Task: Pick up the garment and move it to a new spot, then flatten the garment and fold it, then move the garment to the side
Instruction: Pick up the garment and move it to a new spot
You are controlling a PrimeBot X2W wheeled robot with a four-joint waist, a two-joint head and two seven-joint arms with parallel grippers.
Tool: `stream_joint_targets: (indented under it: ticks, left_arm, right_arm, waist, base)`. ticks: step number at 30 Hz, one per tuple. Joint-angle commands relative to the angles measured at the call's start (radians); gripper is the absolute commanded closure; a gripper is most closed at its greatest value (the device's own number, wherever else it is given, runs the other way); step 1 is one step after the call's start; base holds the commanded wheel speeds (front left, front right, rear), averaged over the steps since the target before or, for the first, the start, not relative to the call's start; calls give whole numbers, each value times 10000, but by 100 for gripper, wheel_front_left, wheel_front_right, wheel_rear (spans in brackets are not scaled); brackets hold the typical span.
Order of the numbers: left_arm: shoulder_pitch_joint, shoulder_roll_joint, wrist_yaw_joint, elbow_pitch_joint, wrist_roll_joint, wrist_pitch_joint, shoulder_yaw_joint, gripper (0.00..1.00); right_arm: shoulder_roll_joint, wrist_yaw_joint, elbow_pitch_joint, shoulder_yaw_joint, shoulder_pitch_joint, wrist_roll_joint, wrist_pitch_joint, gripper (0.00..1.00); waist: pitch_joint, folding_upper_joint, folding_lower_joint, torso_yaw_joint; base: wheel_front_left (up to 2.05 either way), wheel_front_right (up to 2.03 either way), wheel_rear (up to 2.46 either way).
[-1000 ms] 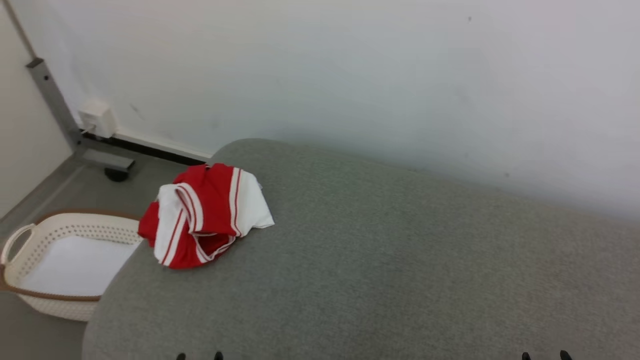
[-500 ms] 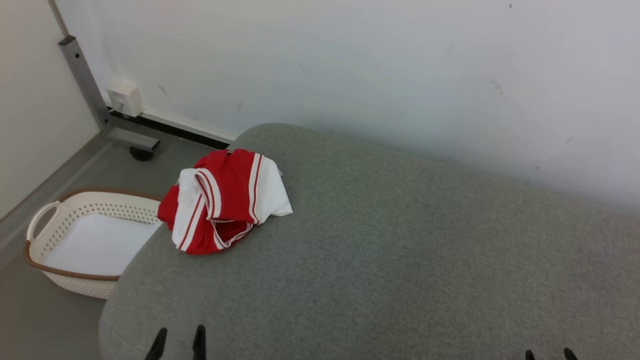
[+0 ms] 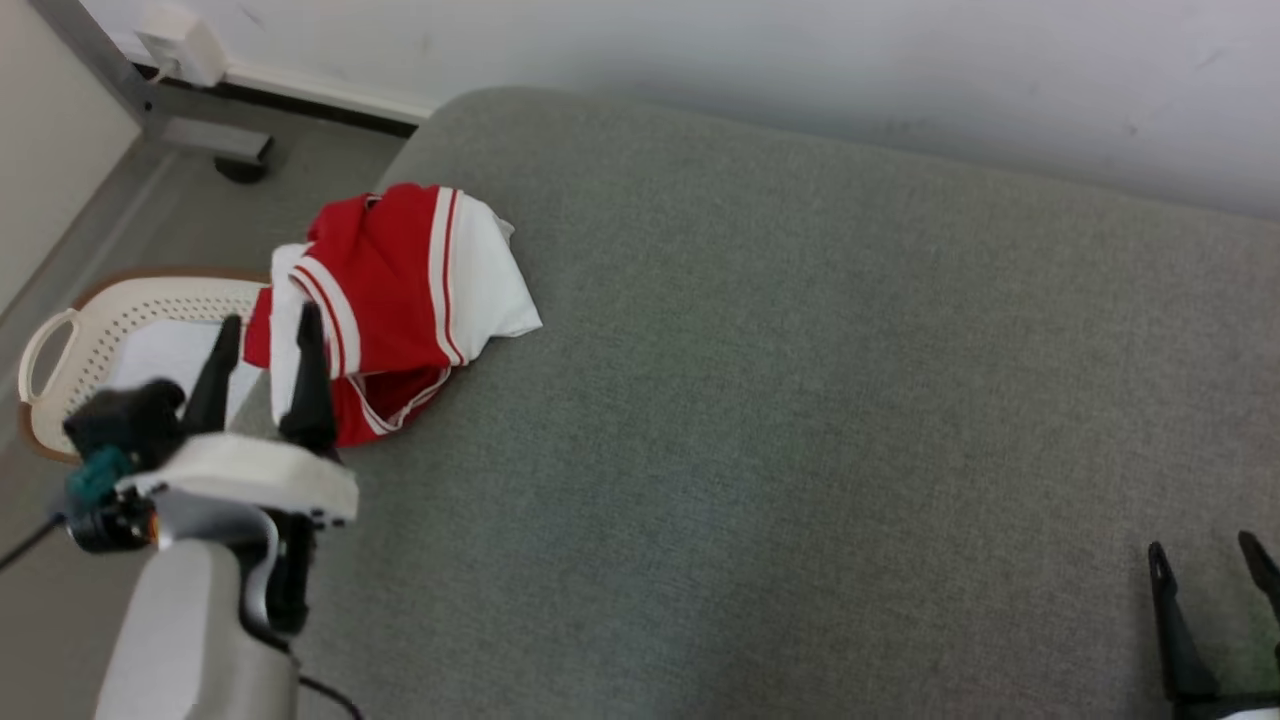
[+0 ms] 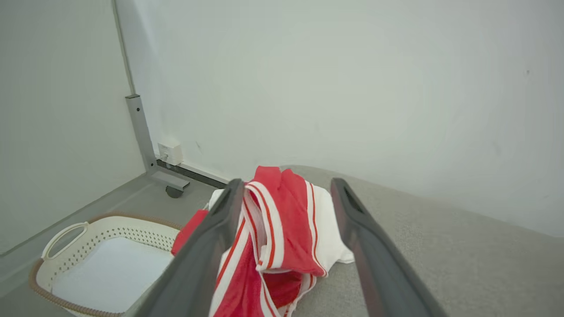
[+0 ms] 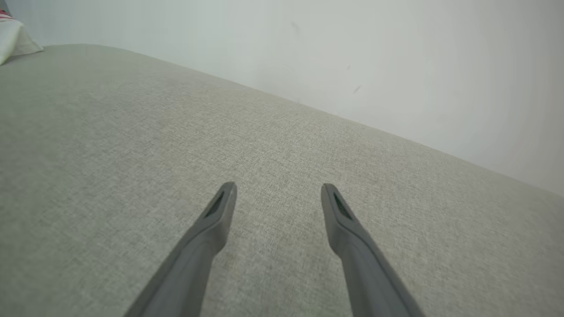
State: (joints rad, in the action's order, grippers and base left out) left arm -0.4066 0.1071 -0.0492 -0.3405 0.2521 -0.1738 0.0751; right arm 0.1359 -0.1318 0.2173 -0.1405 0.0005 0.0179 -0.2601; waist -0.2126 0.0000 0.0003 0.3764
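You've got the basket (image 3: pixel 60 340) off the cushion's (image 3: pixel 800 400) left end. Left gripper (image 3: pixel 268 320) is at that left edge, fingers moderately apart and empty; can't tell if it's touching. Garment (image 3: pixel 390 280) is bunched on the cushion's far-left corner, long axis near-to-far, white corner pointing at cushion centre. It's red with white stripes. Right gripper (image 3: pixel 1205 550) is over the cushion's near-right, parted and empty.

A wide grey fabric surface (image 3: pixel 800 400) is spread across most of the head view. A crumpled red-and-white garment (image 3: pixel 385 270) is laid directly on it at the upper left, near its rounded edge.
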Motion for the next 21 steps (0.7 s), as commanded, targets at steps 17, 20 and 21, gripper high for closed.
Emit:
stream_joint_targets:
  ticks: [17,20,21]
  left_arm:
    - [-4466,738,607,-5625,507,1344,360,9]
    - [-4722,779,299,-6297,554,1276,291,100]
    - [-4869,823,247,-6358,541,1064,286,100]
  right_arm:
    - [1061,41,-1633,-255,-424,-139,1155,0]
    - [975,41,-1577,-201,-350,-191,1138,0]
    - [927,40,-1578,-218,-345,-221,1097,0]
  waist:
    - [-3071,0,-3,-828]
    - [-2934,0,-3,-967]
    - [-2867,0,-3,-994]
  base:
    - [0,0,0]
    - [0,0,0]
    - [0,0,0]
